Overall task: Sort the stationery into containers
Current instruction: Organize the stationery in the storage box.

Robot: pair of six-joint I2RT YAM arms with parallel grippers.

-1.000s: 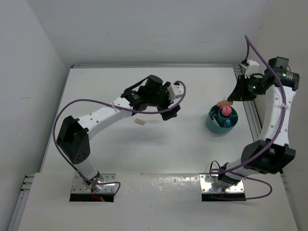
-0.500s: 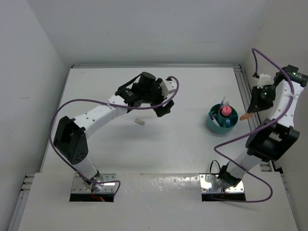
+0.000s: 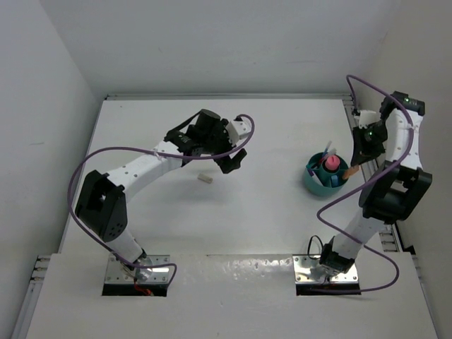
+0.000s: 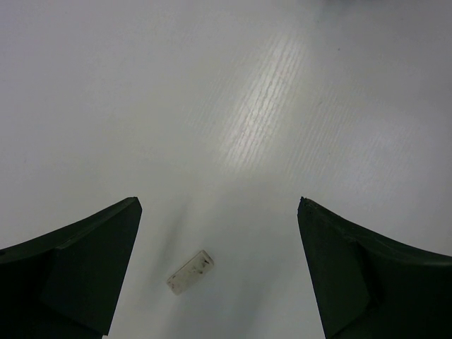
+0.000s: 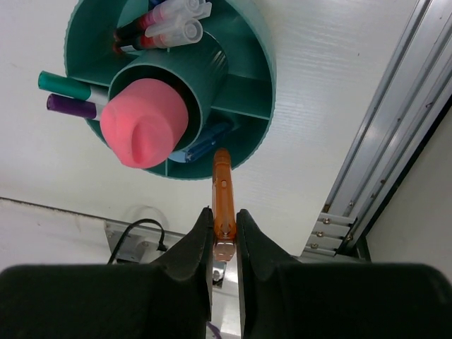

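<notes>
Between the narrow-set fingers of the right gripper (image 5: 224, 213) sits a short orange stick (image 5: 222, 187), pinched at its rear end. Its tip points out ahead toward the round teal organiser cup (image 5: 263, 67). In the right wrist view the tip overlaps the cup's outer rim, next to a compartment holding a blue stick (image 5: 208, 140); whether it touches the rim cannot be told. The stick shows a moulded clip or ridge along its body, and no lettering on it is large enough to read.

The cup's middle tube holds the fat pink marker (image 5: 145, 131), standing upright. A teal-capped pen (image 5: 63, 83) and a purple pen (image 5: 70, 107) stick out of a side compartment. Another compartment holds several pens with clear caps (image 5: 180, 18), red and dark inside. From above, the cup stands near the right edge of the white table (image 3: 268, 219), close to a metal rail (image 5: 374, 148).

Well apart, over the table's left middle, the left gripper (image 4: 219, 205) hangs with its jaws spread wide and nothing between them. The small beige eraser (image 4: 191, 271) lies flat on the table below, in the gap between the two fingers and nearer the left one, touching neither. Faint dark specks mark its top face, too small to read.
</notes>
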